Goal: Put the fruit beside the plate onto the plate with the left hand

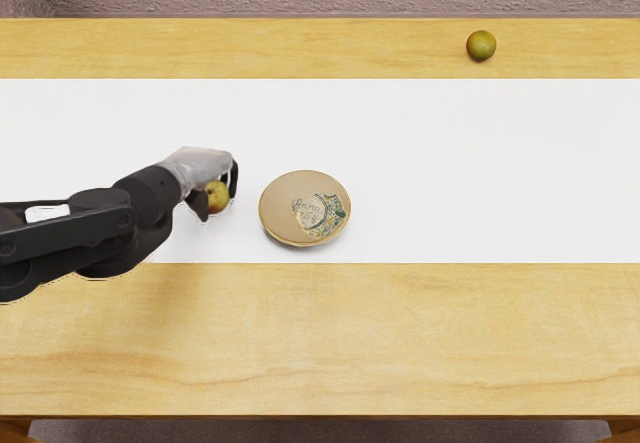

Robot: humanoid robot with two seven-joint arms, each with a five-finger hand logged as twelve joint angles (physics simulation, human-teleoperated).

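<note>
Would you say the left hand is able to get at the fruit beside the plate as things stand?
Very likely yes: the left hand is right over the fruit, and its fingers appear curled around it. Nothing stands between them, and the plate lies just to the fruit's right, apart from it.

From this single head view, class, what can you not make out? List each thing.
Head view:
The near fruit: left hand covers its top.
The plate pattern: too small to read.
The far fruit: too small to identify.
The left arm: upper part cut off by the left edge.
</note>
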